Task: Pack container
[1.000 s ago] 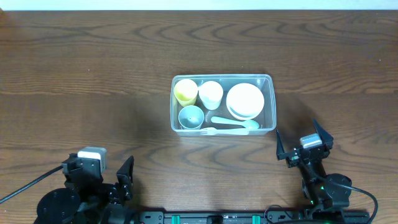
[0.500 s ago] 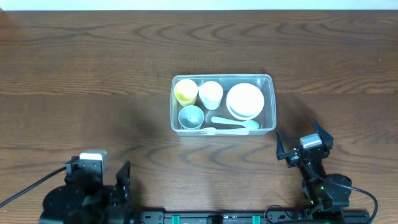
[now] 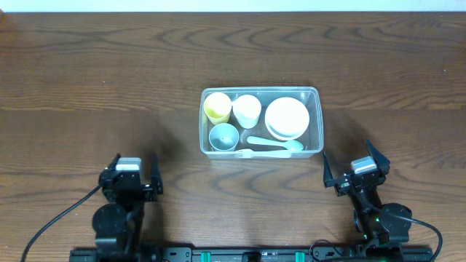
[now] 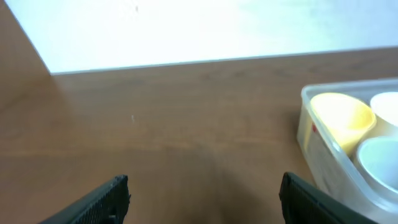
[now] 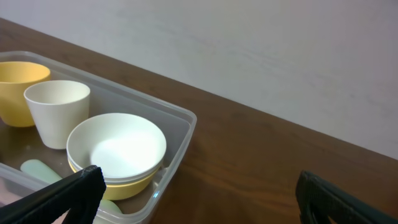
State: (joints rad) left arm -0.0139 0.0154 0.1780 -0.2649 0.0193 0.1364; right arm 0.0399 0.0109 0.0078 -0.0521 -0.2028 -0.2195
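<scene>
The clear plastic container [image 3: 314, 93] sits at the table's middle. It holds a yellow cup [image 3: 217, 106], a white cup [image 3: 247, 110], a pale blue cup [image 3: 223, 136], a white bowl stacked on a yellow one and a pale spoon and fork [image 3: 275, 148]. My left gripper [image 3: 132, 179] is open and empty at the front left, apart from the container. My right gripper [image 3: 355, 168] is open and empty just right of the container's front corner. The left wrist view shows the container's end [image 4: 323, 155] and yellow cup [image 4: 343, 115]. The right wrist view shows the bowls [image 5: 116, 149] and white cup [image 5: 57, 109].
Bare brown wood table [image 3: 109, 73] lies all around the container. A white wall [image 5: 261, 50] stands beyond the table's far edge.
My left arm has moved forward and now points straight up the table. The right arm and the container have not moved.
</scene>
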